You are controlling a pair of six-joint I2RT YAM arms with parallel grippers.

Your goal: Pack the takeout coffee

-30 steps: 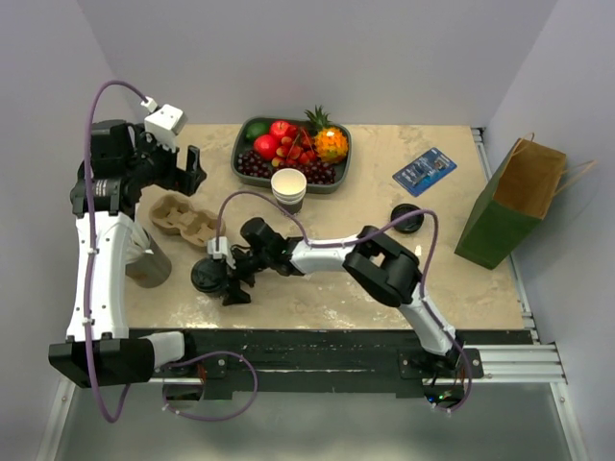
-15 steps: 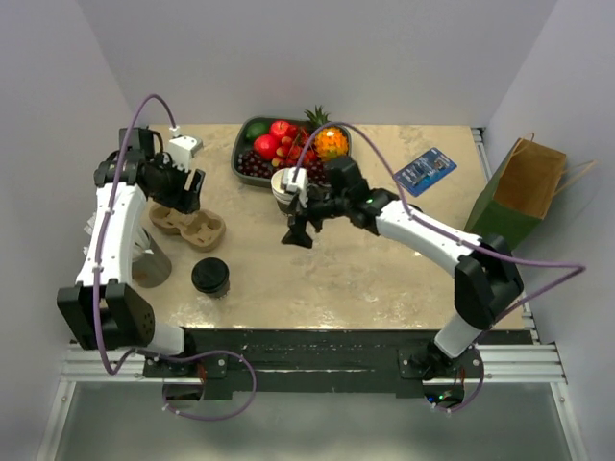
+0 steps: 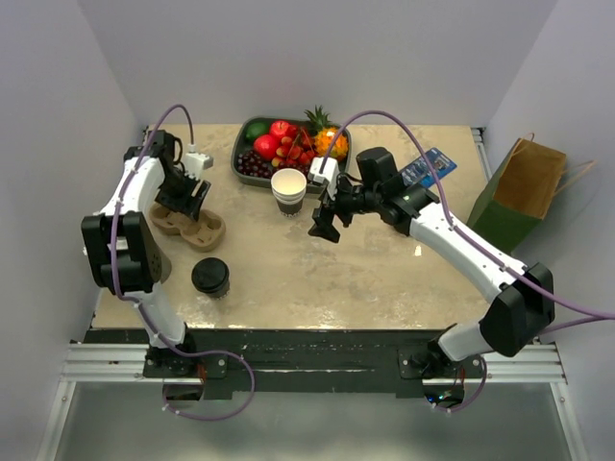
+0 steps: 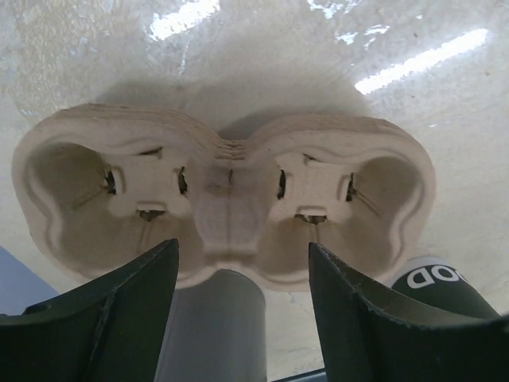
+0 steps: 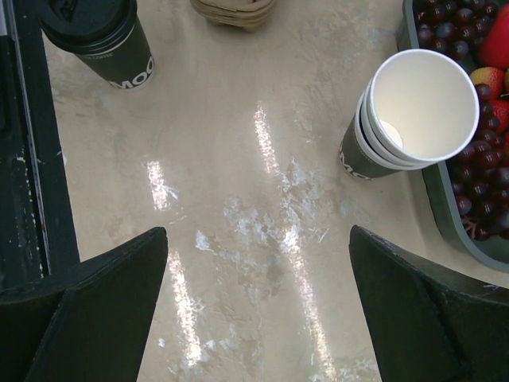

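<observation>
The takeout coffee (image 3: 209, 277), a paper cup with a black lid, stands upright at the front left of the table. It also shows in the right wrist view (image 5: 99, 36) and at the edge of the left wrist view (image 4: 433, 282). A tan pulp two-cup carrier (image 3: 187, 224) lies behind it, both wells empty (image 4: 231, 203). My left gripper (image 3: 189, 199) hovers open just over the carrier's middle (image 4: 242, 247), holding nothing. My right gripper (image 3: 323, 228) is open and empty above bare table (image 5: 258, 232), well right of the coffee.
A stack of lidless white cups (image 3: 288, 189) stands by a dark fruit tray (image 3: 245, 163) at the back; both show in the right wrist view (image 5: 413, 111). A green paper bag (image 3: 509, 202) stands at the right edge. A blue card (image 3: 424, 170) lies behind the right arm.
My right gripper has left the coffee standing at the front left and swung back to mid-table. My left gripper has come down over the carrier.
</observation>
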